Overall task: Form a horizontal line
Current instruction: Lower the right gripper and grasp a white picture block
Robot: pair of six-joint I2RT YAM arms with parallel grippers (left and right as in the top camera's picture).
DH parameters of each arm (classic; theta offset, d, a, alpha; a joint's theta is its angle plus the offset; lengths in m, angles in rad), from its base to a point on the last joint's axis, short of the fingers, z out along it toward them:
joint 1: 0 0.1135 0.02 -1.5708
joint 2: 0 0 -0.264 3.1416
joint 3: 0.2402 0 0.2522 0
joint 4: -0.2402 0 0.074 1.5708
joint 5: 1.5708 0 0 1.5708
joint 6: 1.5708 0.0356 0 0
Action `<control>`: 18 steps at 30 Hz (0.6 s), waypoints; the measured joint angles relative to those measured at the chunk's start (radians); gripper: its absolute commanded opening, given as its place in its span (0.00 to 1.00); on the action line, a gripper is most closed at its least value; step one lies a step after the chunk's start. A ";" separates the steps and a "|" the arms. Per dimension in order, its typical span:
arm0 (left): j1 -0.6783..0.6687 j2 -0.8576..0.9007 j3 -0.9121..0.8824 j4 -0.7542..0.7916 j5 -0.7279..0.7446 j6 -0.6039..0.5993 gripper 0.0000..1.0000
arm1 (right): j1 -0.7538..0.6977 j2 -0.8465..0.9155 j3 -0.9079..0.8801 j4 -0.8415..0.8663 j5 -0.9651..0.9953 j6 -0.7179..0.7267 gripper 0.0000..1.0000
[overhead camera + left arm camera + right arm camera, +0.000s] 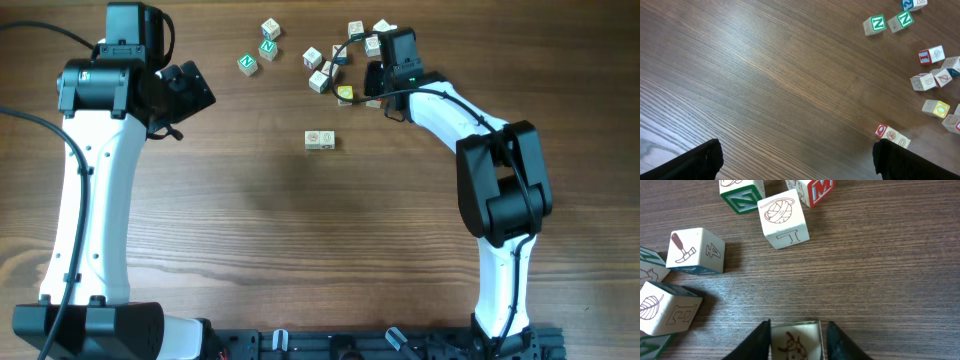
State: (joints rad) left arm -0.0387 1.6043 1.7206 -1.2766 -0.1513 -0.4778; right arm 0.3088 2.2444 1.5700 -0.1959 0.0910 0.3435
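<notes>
The horizontal line [319,140] is a short row of two pale picture cubes touching side to side at mid table; in the left wrist view the row [892,136] shows beside the right finger. My right gripper [373,98] is down in the cube cluster at the back. In its wrist view the right gripper [796,340] straddles a pale cube with a brown drawing [795,342]. The left finger touches that cube and a sliver of wood shows at the right finger. My left gripper [797,148] hangs wide open over bare wood, with nothing between its fingers, at the back left [193,90].
Several loose letter cubes [322,68] lie scattered around the right gripper, with a yellowish one [345,94] just left of it. Two green N cubes [256,55] sit further left. Close ahead in the right wrist view are a hammer cube [694,250] and a yarn cube [782,217].
</notes>
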 measured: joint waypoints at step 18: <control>0.000 0.000 0.000 0.000 0.000 0.000 1.00 | 0.000 0.029 0.024 -0.009 0.006 0.000 0.20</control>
State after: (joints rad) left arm -0.0387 1.6043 1.7206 -1.2766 -0.1513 -0.4774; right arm 0.3088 2.2730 1.5944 -0.2050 0.0967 0.3435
